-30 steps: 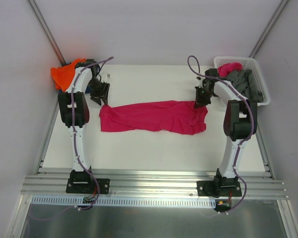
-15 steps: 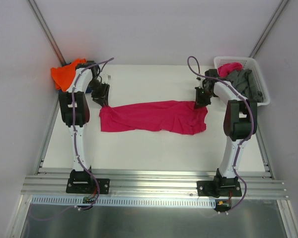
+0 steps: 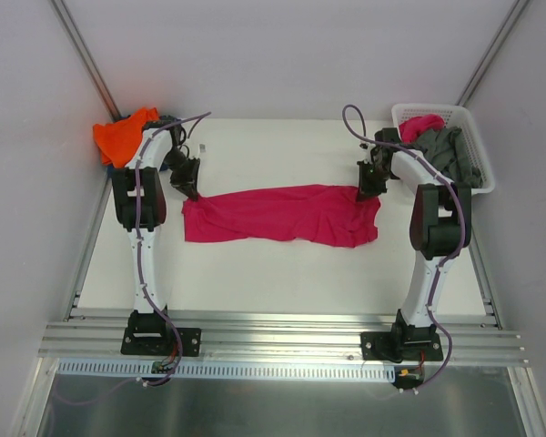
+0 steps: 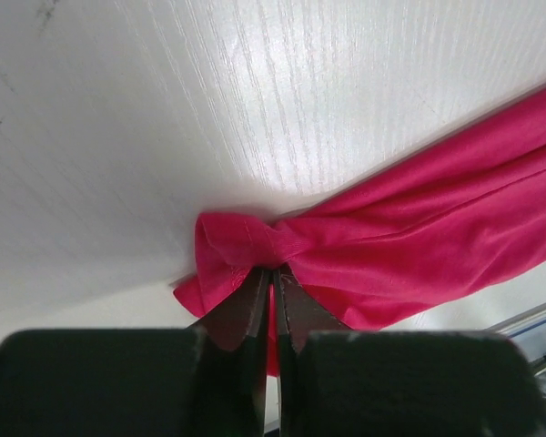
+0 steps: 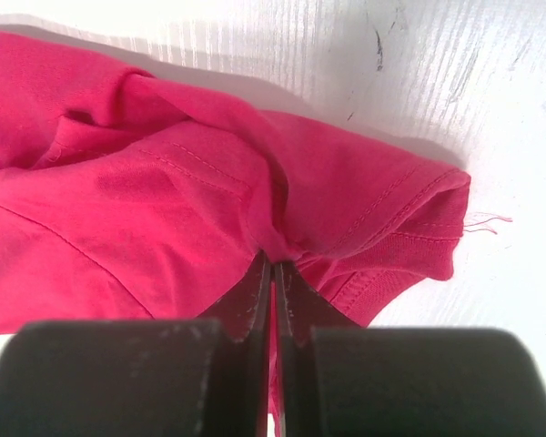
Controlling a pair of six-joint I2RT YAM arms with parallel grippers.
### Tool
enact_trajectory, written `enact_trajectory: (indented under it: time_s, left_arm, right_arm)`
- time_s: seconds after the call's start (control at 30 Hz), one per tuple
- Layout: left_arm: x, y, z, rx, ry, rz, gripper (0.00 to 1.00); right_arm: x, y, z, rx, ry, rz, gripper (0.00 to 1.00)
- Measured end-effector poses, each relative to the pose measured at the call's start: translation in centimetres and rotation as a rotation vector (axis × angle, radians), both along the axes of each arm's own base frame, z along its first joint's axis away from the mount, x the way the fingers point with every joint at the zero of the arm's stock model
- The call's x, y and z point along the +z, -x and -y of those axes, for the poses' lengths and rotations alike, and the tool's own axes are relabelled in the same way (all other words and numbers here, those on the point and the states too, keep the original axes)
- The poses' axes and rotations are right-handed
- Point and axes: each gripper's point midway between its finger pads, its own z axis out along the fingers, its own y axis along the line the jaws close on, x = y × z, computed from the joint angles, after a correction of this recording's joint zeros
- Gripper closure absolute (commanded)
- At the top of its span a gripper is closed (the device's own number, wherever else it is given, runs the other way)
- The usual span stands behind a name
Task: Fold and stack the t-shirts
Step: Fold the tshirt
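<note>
The white tabletop [image 3: 282, 273] carries the magenta t-shirt [image 3: 282, 215], spread as a wide crumpled band between the two arms. At its far right corner a white basket [image 3: 437, 108] holds a grey t-shirt [image 3: 450, 150], and an orange t-shirt [image 3: 118, 137] lies bunched at the far left corner. The left gripper [image 4: 273, 284] is clamped on the magenta shirt's far left corner, and the right gripper [image 5: 273, 273] is pinched on a fold by its right sleeve hem.

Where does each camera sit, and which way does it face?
Top external: above and behind the bases, looking down on the table; both arms show.
Left wrist: on the left arm, looking along the left gripper, shut on the magenta t-shirt.
Right wrist: likewise, right gripper pinching its other end.
Shared: all see that shirt.
</note>
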Motion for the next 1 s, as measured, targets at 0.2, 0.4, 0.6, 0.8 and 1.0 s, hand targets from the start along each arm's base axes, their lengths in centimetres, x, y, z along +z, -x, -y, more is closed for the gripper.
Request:
enact_trajectory:
  time_s: [0.2, 0.4, 0.6, 0.8, 1.0]
  left_arm:
    - [0.3, 0.0, -0.1, 0.000, -0.003, 0.006, 1.00]
    - [3.7, -0.7, -0.6, 0.004, -0.028, 0.092, 1.00]
    - [12.1, -2.6, -1.5, 0.023, -0.041, 0.324, 1.00]
    - [19.9, -4.2, -2.9, 0.051, -0.060, 0.556, 1.00]
    - [23.8, -5.4, -4.9, 0.089, -0.084, 0.687, 1.00]
  right_arm:
    - [0.9, -0.2, 0.0, 0.006, 0.000, 0.025, 1.00]
    - [5.0, -2.2, 0.2, 0.023, -0.001, 0.142, 0.99]
    - [10.9, -3.5, 0.5, 0.044, 0.000, 0.299, 0.99]
    - [16.2, -4.8, 1.3, 0.040, 0.003, 0.432, 0.99]
    - [19.0, -5.0, 3.8, -0.005, 0.018, 0.500, 1.00]
